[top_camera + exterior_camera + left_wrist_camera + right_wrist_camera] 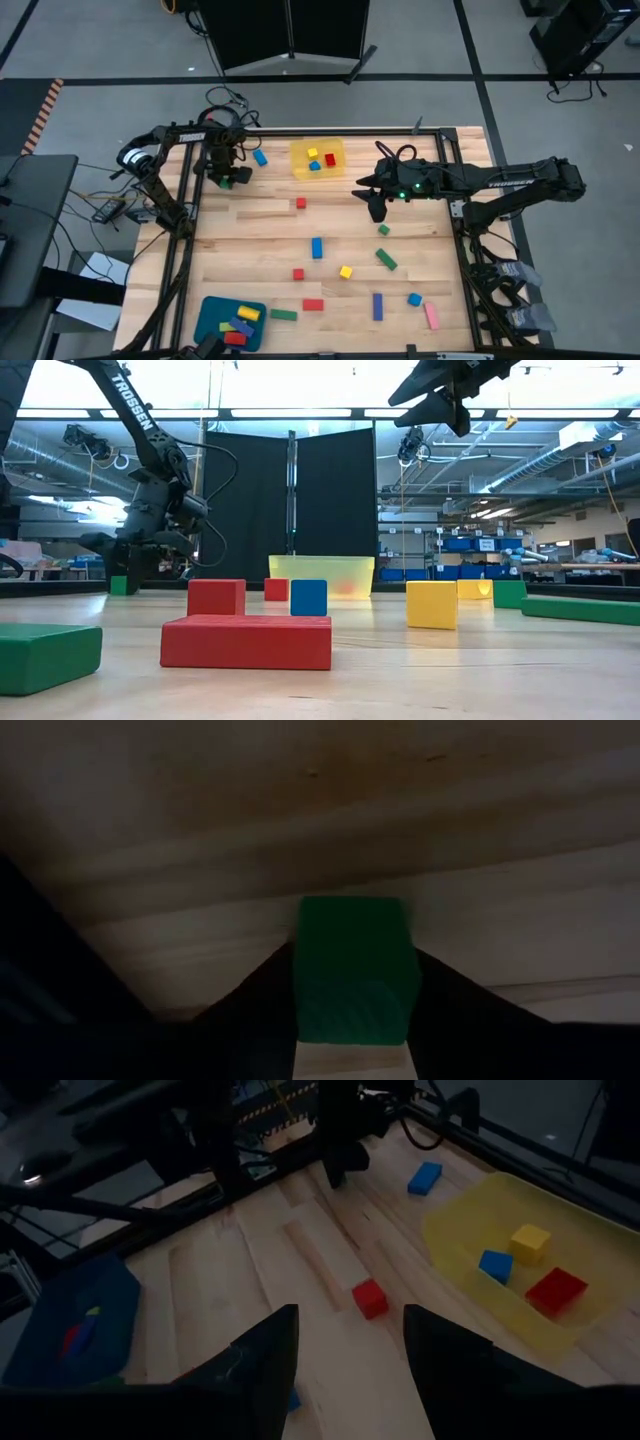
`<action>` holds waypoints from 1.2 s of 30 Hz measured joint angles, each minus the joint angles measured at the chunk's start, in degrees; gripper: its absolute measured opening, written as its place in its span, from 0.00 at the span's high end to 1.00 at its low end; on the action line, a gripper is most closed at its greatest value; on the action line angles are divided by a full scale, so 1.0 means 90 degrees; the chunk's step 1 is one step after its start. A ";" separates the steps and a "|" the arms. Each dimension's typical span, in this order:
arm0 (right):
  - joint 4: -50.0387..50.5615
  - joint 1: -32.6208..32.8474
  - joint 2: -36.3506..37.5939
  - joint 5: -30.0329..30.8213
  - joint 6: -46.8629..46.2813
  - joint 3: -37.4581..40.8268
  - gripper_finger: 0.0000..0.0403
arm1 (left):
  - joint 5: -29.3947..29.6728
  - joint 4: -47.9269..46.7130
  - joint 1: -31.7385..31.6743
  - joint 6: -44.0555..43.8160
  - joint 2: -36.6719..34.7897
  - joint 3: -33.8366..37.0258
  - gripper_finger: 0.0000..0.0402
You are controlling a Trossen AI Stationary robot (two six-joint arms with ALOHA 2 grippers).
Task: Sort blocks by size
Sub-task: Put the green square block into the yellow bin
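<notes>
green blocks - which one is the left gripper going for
The small green cube at the table's far left corner: it sits between the left gripper's fingers. The other green blocks lie loose elsewhere.

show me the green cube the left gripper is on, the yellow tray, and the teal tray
green cube (352, 970), left wrist view, its middle.
left gripper (226, 177), high view, between fingertips.
yellow tray (340, 160), high view, right rim.
teal tray (212, 316), high view, bare floor.
</notes>
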State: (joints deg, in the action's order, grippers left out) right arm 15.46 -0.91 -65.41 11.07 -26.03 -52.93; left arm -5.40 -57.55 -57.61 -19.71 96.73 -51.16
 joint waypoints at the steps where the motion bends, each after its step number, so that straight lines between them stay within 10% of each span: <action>1: 0.0002 0.0000 0.0000 0.0000 -0.0023 0.0000 0.52 | -0.0064 -0.0052 0.0031 0.0000 -0.0026 -0.0040 0.65; 12: -0.0092 -0.0034 0.0000 0.0172 -0.0104 0.0000 0.52 | -0.0696 0.0216 0.1080 -0.0318 -0.1099 -0.1573 0.65; 27: -0.0435 -0.0165 0.0000 0.0170 -0.0091 0.0000 0.52 | -0.1340 0.2458 0.2219 -0.1013 0.0733 -0.3596 0.65; 36: -0.0427 -0.0110 -0.0026 0.0285 -0.0112 0.0000 0.52 | -0.1297 0.2441 0.2352 -0.0812 0.0926 -0.3803 0.18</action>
State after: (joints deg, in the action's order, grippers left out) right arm 11.62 -1.90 -65.64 13.64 -27.04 -52.93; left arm -17.07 -35.58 -36.44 -27.02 105.06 -85.38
